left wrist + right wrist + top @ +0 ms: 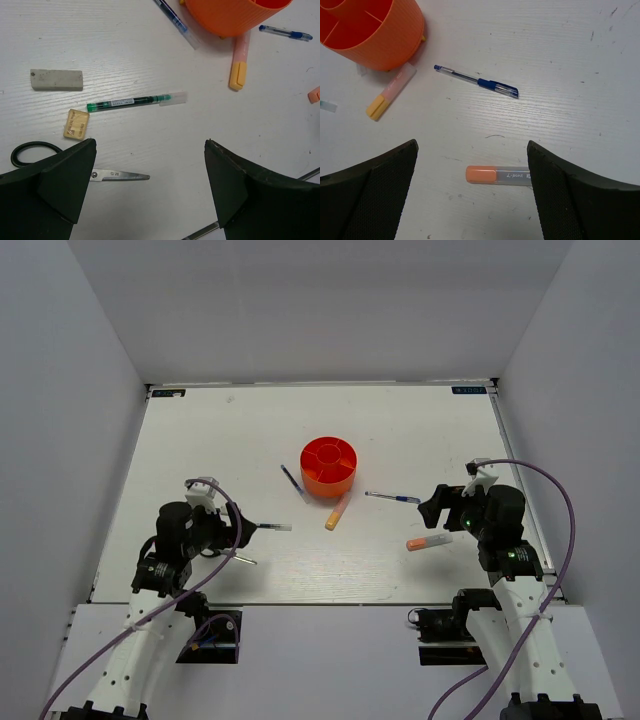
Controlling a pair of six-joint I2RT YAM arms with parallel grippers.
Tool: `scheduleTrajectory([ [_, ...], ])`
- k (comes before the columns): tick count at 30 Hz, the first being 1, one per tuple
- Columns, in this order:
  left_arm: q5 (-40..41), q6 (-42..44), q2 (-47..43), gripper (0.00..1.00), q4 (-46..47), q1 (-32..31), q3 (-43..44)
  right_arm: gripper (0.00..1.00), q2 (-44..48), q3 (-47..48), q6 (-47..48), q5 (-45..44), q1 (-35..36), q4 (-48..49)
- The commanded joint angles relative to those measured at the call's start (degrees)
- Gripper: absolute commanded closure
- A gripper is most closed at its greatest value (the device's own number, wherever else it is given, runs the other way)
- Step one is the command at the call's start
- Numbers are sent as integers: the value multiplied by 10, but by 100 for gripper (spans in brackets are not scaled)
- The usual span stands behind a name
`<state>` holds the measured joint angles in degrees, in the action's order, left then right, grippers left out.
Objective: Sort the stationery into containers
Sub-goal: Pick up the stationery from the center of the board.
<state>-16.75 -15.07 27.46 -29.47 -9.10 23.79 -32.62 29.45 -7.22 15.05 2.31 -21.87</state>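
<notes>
The round orange-red tub (328,483) stands mid-table, with compartments around a central well. A blue pen (292,480) lies left of it, another blue pen (392,498) right of it, and a yellow-orange marker (337,512) in front of it. An orange marker with a pale cap (497,175) lies between my right gripper's (472,143) open, empty jaws, on the table below them. My left gripper (150,142) is open and empty. A green pen (132,102) lies ahead of it, and small black-handled scissors (117,175) lie by its left finger.
A grey eraser (56,79) and a small tan eraser (76,123) lie left of the green pen. White walls enclose the table on three sides. The tub also shows in the left wrist view (225,17) and the right wrist view (380,45).
</notes>
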Motion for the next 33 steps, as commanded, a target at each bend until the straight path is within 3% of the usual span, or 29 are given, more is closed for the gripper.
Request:
scheduleTrajectory([
  [1,-13,4,3,0,12,3,-3,9,4,9,-3,7,-2,22],
  [14,-14,2,8,0,13,3,-5,9,2,9,-1,15,-2,21],
  [18,-17,2,11,0,13,3,-5,9,1,3,38,53,-1,20],
  [19,-18,1,12,2,13,2,-6,12,3,0,55,68,-1,13],
  [20,-19,1,14,6,13,4,-5,20,3,-15,136,88,-2,3],
  [21,-23,1,15,23,20,4,-8,40,4,-16,162,129,-1,-8],
  [22,-25,1,17,45,22,3,-8,99,2,-18,196,132,-3,-14],
  [24,-21,-4,28,91,25,3,-8,100,-7,-11,200,143,-2,-32],
  [25,-15,-13,32,100,19,3,-5,100,-10,-8,202,144,-3,-35],
  [26,-6,-17,36,100,14,4,-2,77,-10,-9,195,146,-1,-29],
  [28,1,-28,46,97,13,3,1,10,-16,-7,194,162,-1,-29],
  [29,11,-32,51,79,13,4,2,10,-16,-6,200,176,-1,-35],
  [30,19,-45,58,53,11,3,1,10,-20,-2,203,188,0,-41],
  [31,29,-51,64,15,13,3,3,16,-21,2,206,195,-1,-47],
  [32,31,-54,78,7,13,2,6,51,-22,3,208,199,1,-49],
  [33,40,-69,87,4,12,2,9,73,-25,1,201,188,1,-44],
])
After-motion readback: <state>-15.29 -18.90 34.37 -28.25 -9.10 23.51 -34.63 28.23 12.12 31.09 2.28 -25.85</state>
